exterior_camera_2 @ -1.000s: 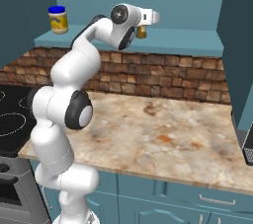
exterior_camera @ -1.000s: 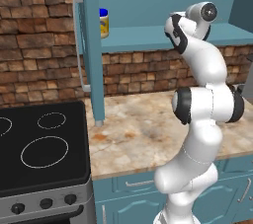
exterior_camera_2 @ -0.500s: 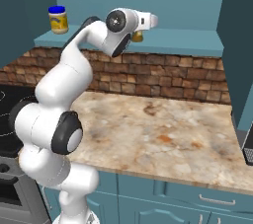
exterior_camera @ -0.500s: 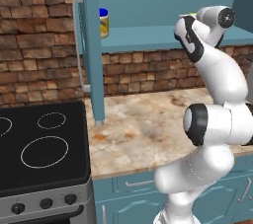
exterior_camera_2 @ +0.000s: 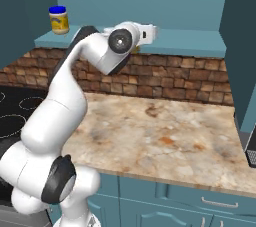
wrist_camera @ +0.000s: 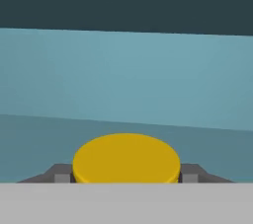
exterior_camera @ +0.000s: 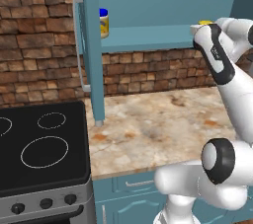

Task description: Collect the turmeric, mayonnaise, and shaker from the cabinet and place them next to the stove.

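The claw [wrist_camera: 126, 176] sits partly closed around the turmeric [wrist_camera: 126, 158], a fingertip [wrist_camera: 62, 175] at each side. It holds the jar at the cabinet [exterior_camera_2: 190, 46] shelf.

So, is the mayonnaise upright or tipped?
Upright: the mayonnaise stands on the cabinet shelf, blue lid on top.

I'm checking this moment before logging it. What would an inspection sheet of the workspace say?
Surface: marbled counter, bare beside the stove.
Job's things: mayonnaise on the cabinet shelf; turmeric yellow cap between the fingertips.
Clutter: nothing seen.
Grippers: gripper at the shelf, a finger on either side of the turmeric cap, closed on it.
Cables: nothing seen.
Surroundings: brick wall, teal drawers.
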{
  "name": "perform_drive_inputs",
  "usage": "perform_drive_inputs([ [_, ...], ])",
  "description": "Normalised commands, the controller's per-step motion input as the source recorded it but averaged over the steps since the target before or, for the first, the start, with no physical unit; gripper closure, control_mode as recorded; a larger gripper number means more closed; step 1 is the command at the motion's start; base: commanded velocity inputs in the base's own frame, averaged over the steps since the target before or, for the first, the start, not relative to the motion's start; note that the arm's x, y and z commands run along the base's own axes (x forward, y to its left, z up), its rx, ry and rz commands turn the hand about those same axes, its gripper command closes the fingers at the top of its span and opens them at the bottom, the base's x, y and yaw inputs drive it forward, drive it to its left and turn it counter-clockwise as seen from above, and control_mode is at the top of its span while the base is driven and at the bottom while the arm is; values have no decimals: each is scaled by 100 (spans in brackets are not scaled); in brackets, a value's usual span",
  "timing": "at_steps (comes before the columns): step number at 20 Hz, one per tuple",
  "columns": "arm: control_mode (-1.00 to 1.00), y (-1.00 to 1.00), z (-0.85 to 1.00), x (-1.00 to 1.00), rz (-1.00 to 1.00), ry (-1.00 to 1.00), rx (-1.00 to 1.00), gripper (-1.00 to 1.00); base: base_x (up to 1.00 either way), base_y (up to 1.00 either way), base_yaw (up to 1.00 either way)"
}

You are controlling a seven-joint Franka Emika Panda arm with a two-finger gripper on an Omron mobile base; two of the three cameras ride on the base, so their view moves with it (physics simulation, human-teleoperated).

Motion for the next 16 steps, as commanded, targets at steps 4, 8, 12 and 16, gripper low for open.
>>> perform_drive_inputs([
  [4, -100, 0, 0, -77, 13, -1, 0, 100, 0, 0, 0],
  [8, -100, 0, 0, -73, 13, -1, 0, 100, 0, 0, 0],
  [12, -100, 0, -7, -78, 15, -2, 0, 100, 0, 0, 0],
  [16, -100, 6, -43, -77, 23, 0, -7, 100, 0, 0, 0],
])
